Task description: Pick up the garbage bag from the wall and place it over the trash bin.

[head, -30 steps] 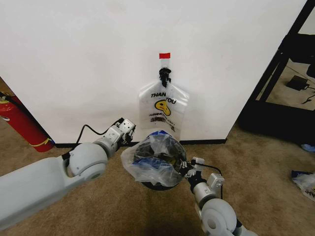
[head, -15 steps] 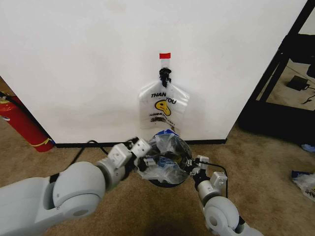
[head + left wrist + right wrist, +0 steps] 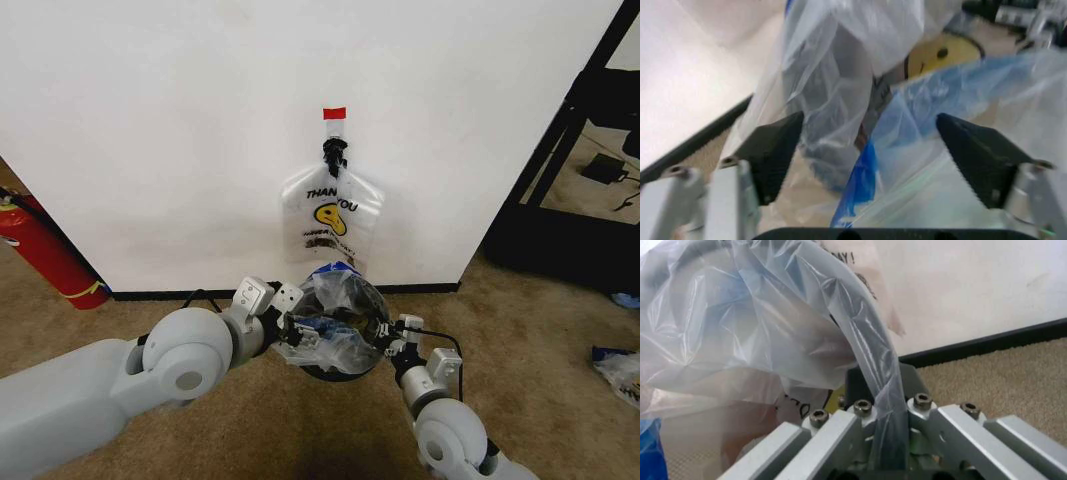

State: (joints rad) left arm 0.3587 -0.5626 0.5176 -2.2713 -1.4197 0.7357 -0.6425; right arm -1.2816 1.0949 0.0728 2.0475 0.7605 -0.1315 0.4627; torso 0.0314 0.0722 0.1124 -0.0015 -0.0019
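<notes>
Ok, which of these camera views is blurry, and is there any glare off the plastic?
Left wrist view: soft and smeared, the garbage bag too close to focus. Right wrist view: sharper, with pale sheen on the bag's folds. Head view: evenly lit wall, a shadow under the trash bin.

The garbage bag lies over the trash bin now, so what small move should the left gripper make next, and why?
Probably close the left gripper on the garbage bag. Its fingers stand open with crinkled blue-edged plastic between them, while the right gripper is shut on the film at the opposite rim of the trash bin. A second hold would likely let the bag be spread.
</notes>
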